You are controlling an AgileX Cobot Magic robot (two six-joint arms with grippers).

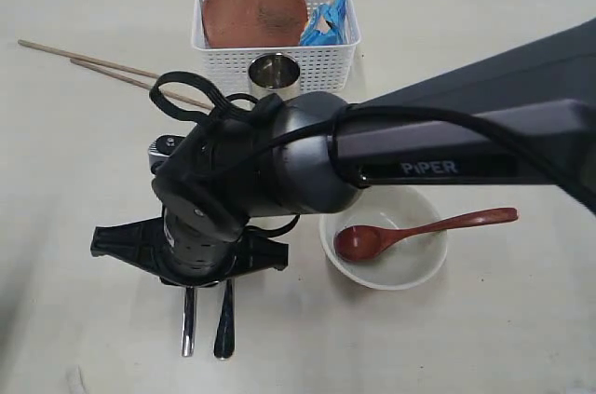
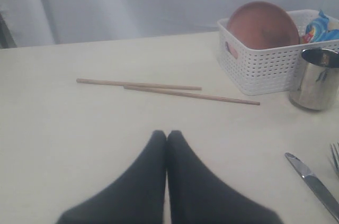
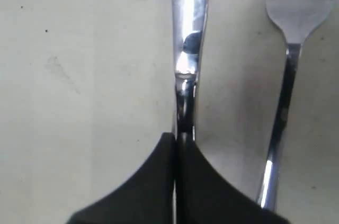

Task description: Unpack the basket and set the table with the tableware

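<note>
The white basket stands at the back with the brown plate leaning inside it. The steel cup stands on the table just in front of the basket. Two chopsticks lie at the left. The off-white bowl holds the wooden spoon. Knife and fork lie side by side near the front. My right gripper points down over the knife, shut, its tips just above the handle, with the fork beside it. My left gripper is shut and empty above bare table.
A blue snack packet sits in the basket beside the plate. My right arm reaches across from the right, over the bowl's far side. The left wrist view also shows the chopsticks, the basket and the cup.
</note>
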